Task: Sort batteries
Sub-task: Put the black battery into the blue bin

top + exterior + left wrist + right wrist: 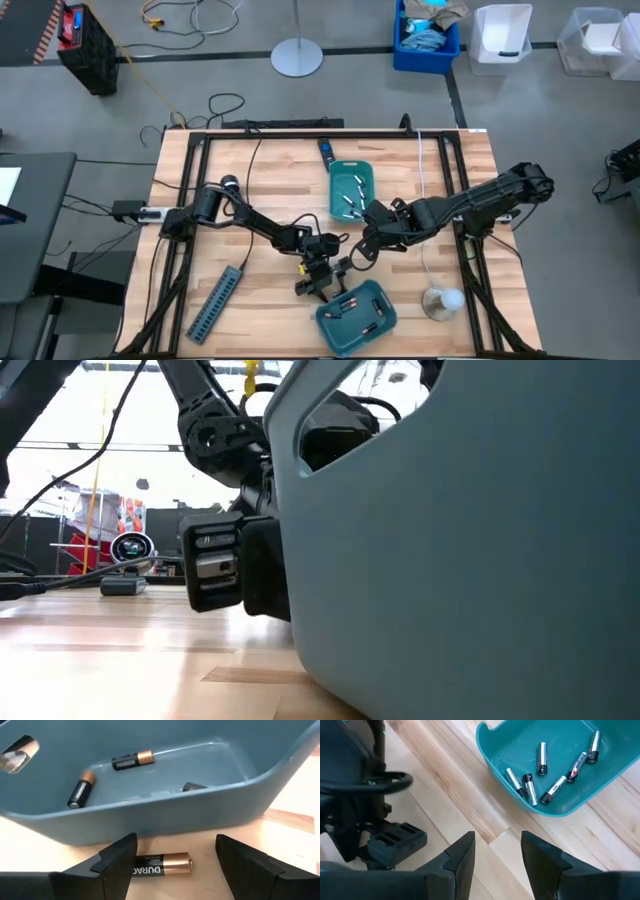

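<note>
Your left gripper [172,865] is hovering with its fingers spread apart, gripping nothing, just short of the near tray's wall. One loose battery [162,865] is lying on the table [45,850] between those fingers, closer to one finger than the other. Its long axis is running across the gap from finger to finger, parallel to the tray wall, with the copper end pointing toward the farther finger.

The near tray [165,815] is holding at least two copper-topped batteries [132,760], lying at different angles; a third dark item just behind its near wall cannot be identified.

Your right gripper [497,852] is sitting released above bare table, between the two trays, with nothing between its fingers. The far tray [560,807] is holding slim silver batteries [542,758], scattered at mixed angles, well apart from that gripper.
</note>
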Available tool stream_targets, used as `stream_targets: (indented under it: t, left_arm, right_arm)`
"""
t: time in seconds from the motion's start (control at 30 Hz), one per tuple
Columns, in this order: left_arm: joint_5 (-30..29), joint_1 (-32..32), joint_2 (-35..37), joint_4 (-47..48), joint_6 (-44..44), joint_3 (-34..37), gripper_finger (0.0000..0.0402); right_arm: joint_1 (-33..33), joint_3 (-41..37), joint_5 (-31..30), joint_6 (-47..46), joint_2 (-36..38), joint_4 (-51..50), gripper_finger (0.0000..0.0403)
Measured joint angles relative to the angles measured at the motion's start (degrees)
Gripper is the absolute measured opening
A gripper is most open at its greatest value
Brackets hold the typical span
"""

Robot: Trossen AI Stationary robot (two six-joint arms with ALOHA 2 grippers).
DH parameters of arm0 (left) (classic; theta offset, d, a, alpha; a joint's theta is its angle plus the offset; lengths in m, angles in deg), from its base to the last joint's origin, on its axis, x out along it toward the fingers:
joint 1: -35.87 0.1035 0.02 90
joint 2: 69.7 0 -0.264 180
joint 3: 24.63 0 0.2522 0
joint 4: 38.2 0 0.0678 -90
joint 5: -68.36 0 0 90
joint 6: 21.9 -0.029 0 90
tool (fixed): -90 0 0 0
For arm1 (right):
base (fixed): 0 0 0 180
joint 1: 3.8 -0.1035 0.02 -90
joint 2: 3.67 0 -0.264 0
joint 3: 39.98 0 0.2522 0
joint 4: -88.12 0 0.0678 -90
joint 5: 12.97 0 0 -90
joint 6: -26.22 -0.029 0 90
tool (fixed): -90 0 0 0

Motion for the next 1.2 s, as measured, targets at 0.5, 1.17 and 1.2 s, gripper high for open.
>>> stream_targets:
  t: [0.5, 1.17, 1.2]
  left_arm:
    - [-1.8, 0.2, -1.2, -4.8, 1.9, -0.1, 0.0266]
    - [-3.1, 3.5, -1.2, -4.4, 5.0, -0.1, 0.0266]
    - [-3.1, 3.6, -1.2, -4.6, 5.7, -0.1, 0.0266]
  right_arm:
    - [0.0, 0.0, 0.0, 0.2, 0.0, 0.1, 0.0178]
    - [0.0, 0.0, 0.0, 0.6, 0.0, -0.1, 0.0178]
    - [0.0, 0.0, 0.0, 0.6, 0.0, -0.1, 0.0178]
